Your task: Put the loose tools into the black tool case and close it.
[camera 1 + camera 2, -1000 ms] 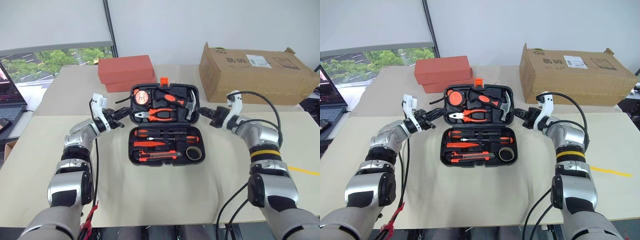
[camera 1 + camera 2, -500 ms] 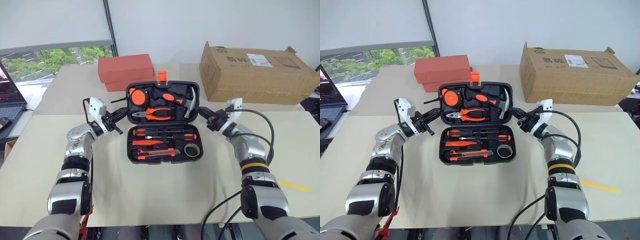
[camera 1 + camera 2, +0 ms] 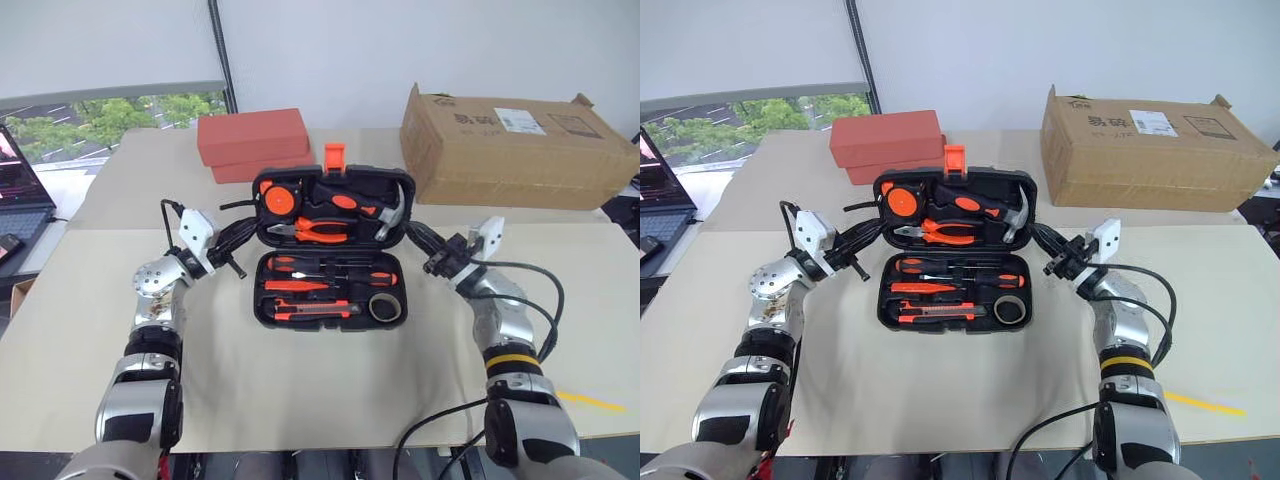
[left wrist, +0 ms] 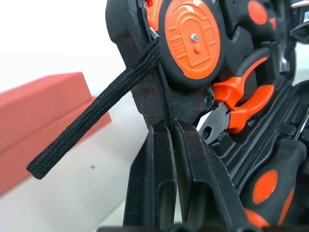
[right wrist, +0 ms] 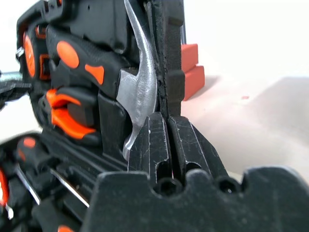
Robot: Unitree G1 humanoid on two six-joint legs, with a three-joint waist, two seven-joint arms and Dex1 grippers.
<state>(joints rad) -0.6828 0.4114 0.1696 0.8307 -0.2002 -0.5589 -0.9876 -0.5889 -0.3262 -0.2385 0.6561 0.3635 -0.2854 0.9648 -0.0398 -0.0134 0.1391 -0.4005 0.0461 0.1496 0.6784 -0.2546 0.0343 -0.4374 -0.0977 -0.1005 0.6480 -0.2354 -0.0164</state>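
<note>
We see the black tool case [image 3: 331,250] lying open in the middle of the bench [image 3: 320,380], its lid half raised with the orange latch [image 3: 334,157] at the top edge. Our left end effector [image 3: 238,238] is pinched shut on the lid's left rim, and our right end effector [image 3: 418,240] is pinched shut on the lid's right rim; in the wrist views each pair of fingers [image 4: 164,164] squeezes the black edge. In the case's lid sit the hammer [image 3: 388,212], the pliers [image 3: 312,231] and an orange round tape measure [image 3: 278,199]. In the case's lower half lie the screwdrivers [image 3: 330,270], the utility knife [image 3: 315,310] and, at its right end, the tape ring [image 3: 384,306]. Behind the case to the left stand the red-orange boxes [image 3: 254,143]; behind it to the right, the cardboard box [image 3: 510,145].
</note>
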